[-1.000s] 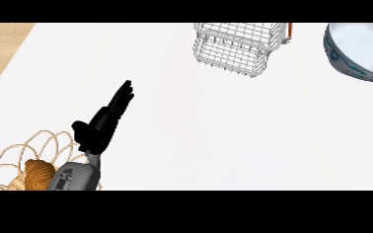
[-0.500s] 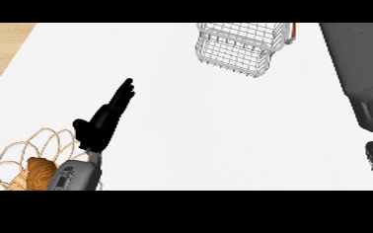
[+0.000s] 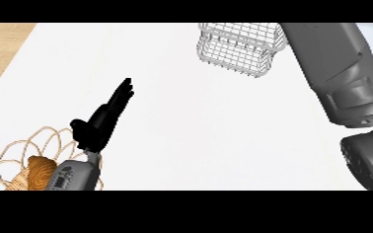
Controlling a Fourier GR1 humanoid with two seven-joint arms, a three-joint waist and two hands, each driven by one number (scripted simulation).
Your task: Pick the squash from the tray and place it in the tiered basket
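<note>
White tabletop with two wire baskets on it.

You're looking steeply down on a pale, plain tabletop (image 3: 211, 128) that fills most of the head view, with a strip of light wood showing past its edge at the upper left. Toward the far side, right of centre, you have the white wire tiered basket (image 3: 237, 49) standing on the surface. At the near left corner sits a tan wire basket (image 3: 29, 150) with an orange-brown item inside it, cut off by the lower edge, well apart from the white one.
</note>
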